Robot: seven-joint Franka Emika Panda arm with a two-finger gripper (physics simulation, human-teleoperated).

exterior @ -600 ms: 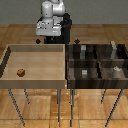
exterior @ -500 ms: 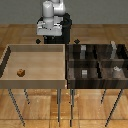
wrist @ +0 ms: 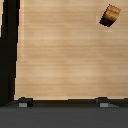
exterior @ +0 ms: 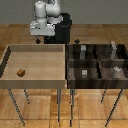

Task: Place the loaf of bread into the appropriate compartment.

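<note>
Lying in the tan tray: the loaf of bread (exterior: 21,72), a tiny golden-brown lump with a darker crust, sits at the left of the exterior frame, near the tray's left wall, resting free on the floor with nothing touching it.
Tray: the light tan undivided tray (exterior: 35,81) fills the left half of the exterior frame, standing on thin metal legs.
Arm: the white Panda arm (exterior: 46,17) hangs in the upper middle of the exterior frame, above the tray's far wall, well apart from the loaf.
Pincer: the pincer (exterior: 41,39) points down at the arm's lower end; in the wrist picture two grey fingertips (wrist: 24,102) show along the lower edge with a wide gap of bare tray floor between them, so the jaws stand spread and hold nothing.
Wrist picture: the loaf (wrist: 110,15) shows in the upper right corner, far from both fingertips, on the pale wood floor.
Divided bin: the dark-brown four-cell bin (exterior: 71,75) takes the right half of the exterior frame, just beside the tray.
Compartment: the compartment (exterior: 80,79) is the bin's lower left cell, holding a small grey cube (exterior: 85,72).
Lower right cell: a whitish object (exterior: 116,71) sits there.
</note>
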